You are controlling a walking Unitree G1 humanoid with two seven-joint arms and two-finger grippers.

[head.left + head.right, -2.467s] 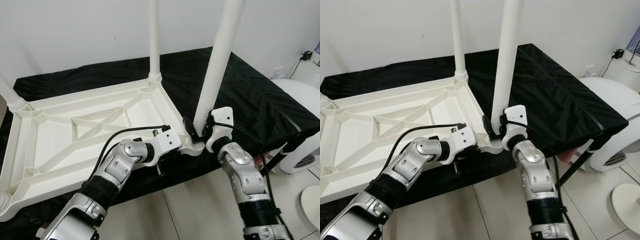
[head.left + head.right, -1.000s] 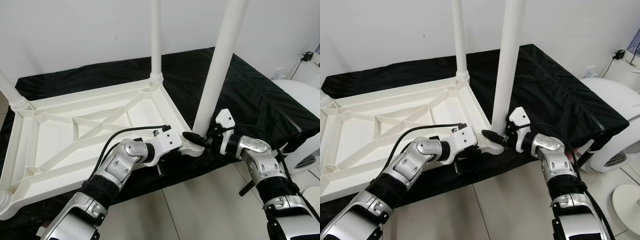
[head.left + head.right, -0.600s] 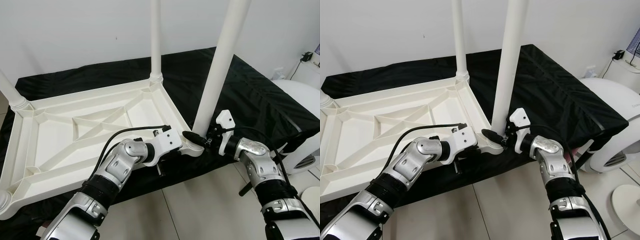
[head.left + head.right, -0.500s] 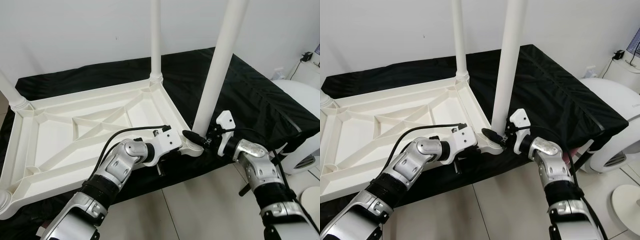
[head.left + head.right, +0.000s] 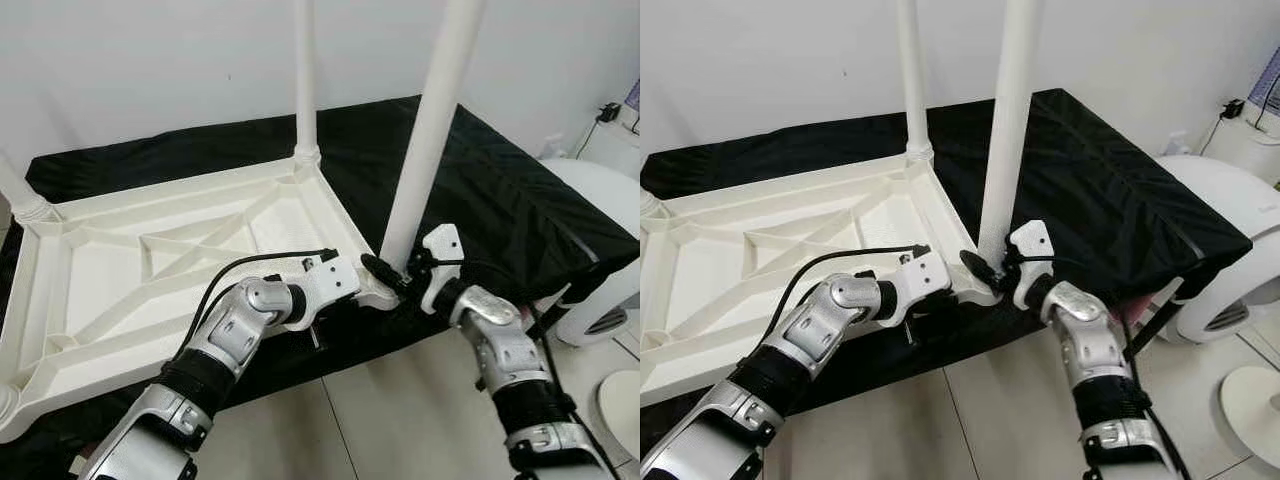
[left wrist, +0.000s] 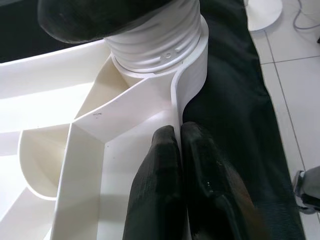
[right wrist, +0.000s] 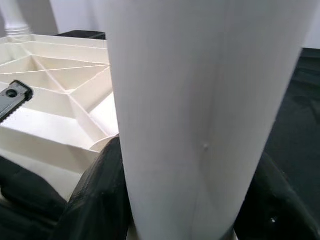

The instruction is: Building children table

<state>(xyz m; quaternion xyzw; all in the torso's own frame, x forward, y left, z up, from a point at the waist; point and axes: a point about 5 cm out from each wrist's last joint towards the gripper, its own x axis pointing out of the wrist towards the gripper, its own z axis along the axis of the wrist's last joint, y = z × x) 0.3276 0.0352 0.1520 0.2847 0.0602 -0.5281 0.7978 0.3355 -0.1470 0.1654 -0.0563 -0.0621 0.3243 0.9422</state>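
The right gripper point(image 5: 992, 268) grasps the near-right leg point(image 5: 428, 140) low down, just above its socket: in the right wrist view its two black fingers point(image 7: 97, 195) sit on either side of the white tube, holding it. The left gripper point(image 6: 180, 150) is pinched narrow on the thin rim of the tabletop point(image 5: 150, 270), its fingers closed on the upright wall just beside that same corner socket, steadying the piece.

The tabletop lies upside down, ribbed underside up, on a black-covered platform point(image 5: 520, 190), with its near-right corner at the platform's front edge. The near-right leg stands upright in its threaded collar point(image 6: 155, 45); the threads are partly exposed in the left wrist view, so I judge it is not fully screwed home. A second leg point(image 5: 304, 70) stands upright at the far-right corner. At the far-left corner a third leg point(image 5: 18, 190) rises from its socket, cut off by the picture's edge. The near-left corner point(image 5: 8, 400) shows a rounded socket, but I cannot tell whether a leg is in it.

The build looks well along: at least three legs are in place. What seems left is tightening the near-right leg, settling the near-left corner, and turning the table upright.

A white rounded appliance point(image 5: 600, 210) stands on the tiled floor beside the platform's right edge.
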